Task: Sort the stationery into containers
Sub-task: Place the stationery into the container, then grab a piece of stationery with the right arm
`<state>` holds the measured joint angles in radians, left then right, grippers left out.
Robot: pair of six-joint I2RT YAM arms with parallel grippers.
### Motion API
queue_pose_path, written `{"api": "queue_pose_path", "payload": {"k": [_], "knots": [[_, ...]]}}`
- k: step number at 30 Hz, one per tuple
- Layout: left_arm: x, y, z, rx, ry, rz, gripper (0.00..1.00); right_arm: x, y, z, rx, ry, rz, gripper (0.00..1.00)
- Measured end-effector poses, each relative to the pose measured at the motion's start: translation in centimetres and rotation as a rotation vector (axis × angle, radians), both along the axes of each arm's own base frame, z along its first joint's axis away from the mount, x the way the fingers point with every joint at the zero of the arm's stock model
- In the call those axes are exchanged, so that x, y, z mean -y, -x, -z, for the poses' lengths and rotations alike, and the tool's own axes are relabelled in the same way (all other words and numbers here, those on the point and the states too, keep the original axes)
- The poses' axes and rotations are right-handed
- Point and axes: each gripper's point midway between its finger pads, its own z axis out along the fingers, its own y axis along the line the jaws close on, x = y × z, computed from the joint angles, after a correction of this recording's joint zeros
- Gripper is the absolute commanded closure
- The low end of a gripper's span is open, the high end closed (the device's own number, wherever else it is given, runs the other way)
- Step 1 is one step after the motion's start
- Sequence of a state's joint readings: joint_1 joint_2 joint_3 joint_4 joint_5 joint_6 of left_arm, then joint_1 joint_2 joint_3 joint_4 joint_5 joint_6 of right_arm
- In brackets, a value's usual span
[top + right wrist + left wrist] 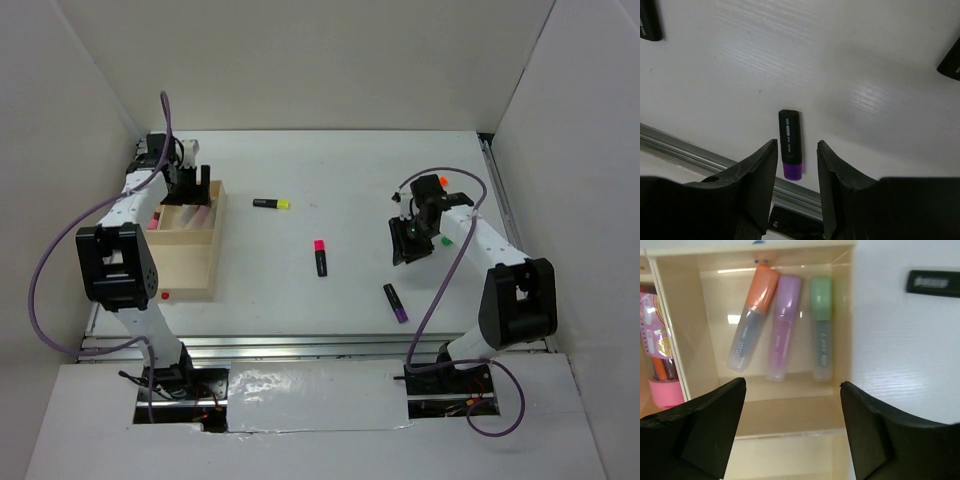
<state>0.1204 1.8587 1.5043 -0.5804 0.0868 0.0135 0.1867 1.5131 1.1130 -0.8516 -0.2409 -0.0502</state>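
The tan wooden tray (186, 262) stands at the left, a red dot (165, 296) on its near rim. My left gripper (190, 186) hangs open and empty over its far compartment, where pastel orange (751, 317), purple (782, 327) and green (821, 325) markers lie side by side beyond the gripper (792, 385). On the table lie yellow-capped (271, 203), pink-capped (320, 257) and purple-capped (395, 302) black markers. My right gripper (408, 243) is open and empty above the table; the purple-capped marker (789, 130) shows between its fingertips (797, 142), lower down and untouched.
Orange (443, 181) and green (446, 240) caps peek out beside the right arm. The tray's neighbouring compartment (662, 365) holds pink-wrapped items. A metal rail (685, 150) runs along the table's near edge. White walls enclose the table on three sides.
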Motion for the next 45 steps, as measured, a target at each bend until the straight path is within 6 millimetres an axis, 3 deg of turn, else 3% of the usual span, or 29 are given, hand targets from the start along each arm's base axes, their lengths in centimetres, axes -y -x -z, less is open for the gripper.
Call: {"api": "queue_pose_path", "payload": {"k": [3, 5, 9, 11, 13, 18, 20, 22, 31, 34, 38, 40, 44, 45], "knots": [[2.1, 0.0, -3.6, 0.088, 0.014, 0.019, 0.11, 0.6, 0.7, 0.9, -0.023, 0.027, 0.008, 0.55], [5.1, 0.2, -6.8, 0.174, 0.023, 0.066, 0.11, 0.9, 1.3, 1.4, -0.036, 0.046, 0.015, 0.55], [14.3, 2.2, -12.9, 0.343, 0.085, 0.223, 0.08, 1.7, 3.0, 2.3, -0.065, 0.09, 0.025, 0.55], [18.0, 3.5, -14.2, 0.37, 0.126, 0.286, 0.08, 1.6, 3.4, 2.3, -0.075, 0.105, 0.02, 0.55], [19.8, 4.2, -14.3, 0.366, 0.151, 0.302, 0.08, 1.2, 3.7, 2.4, -0.08, 0.118, 0.002, 0.55], [19.5, 4.9, -12.2, 0.311, 0.156, 0.228, 0.07, -0.8, 5.1, 3.2, -0.115, 0.178, -0.104, 0.51], [18.8, 5.2, -11.5, 0.297, 0.142, 0.201, 0.01, -1.5, 5.7, 3.8, -0.138, 0.199, -0.144, 0.46], [18.0, 5.7, -11.4, 0.294, 0.137, 0.172, 0.01, -2.0, 6.2, 4.6, -0.168, 0.222, -0.175, 0.35], [15.7, 6.3, -16.3, 0.427, 0.166, 0.124, 0.01, -1.1, 6.6, 6.9, -0.245, 0.308, -0.182, 0.39], [15.7, 6.4, -17.3, 0.47, 0.183, 0.129, 0.01, -1.0, 6.6, 7.2, -0.255, 0.318, -0.183, 0.44], [16.0, 7.0, -16.9, 0.478, 0.199, 0.159, 0.01, -0.7, 7.0, 8.3, -0.299, 0.336, -0.193, 0.5], [16.3, 7.4, -16.7, 0.483, 0.199, 0.192, 0.01, -0.5, 7.2, 8.5, -0.316, 0.352, -0.2, 0.59], [16.6, 8.6, -16.9, 0.517, 0.19, 0.29, 0.01, -0.4, 7.2, 8.5, -0.323, 0.357, -0.211, 0.95], [16.8, 9.1, -17.2, 0.534, 0.192, 0.322, 0.02, -0.6, 7.2, 8.4, -0.329, 0.348, -0.216, 0.97]]}}
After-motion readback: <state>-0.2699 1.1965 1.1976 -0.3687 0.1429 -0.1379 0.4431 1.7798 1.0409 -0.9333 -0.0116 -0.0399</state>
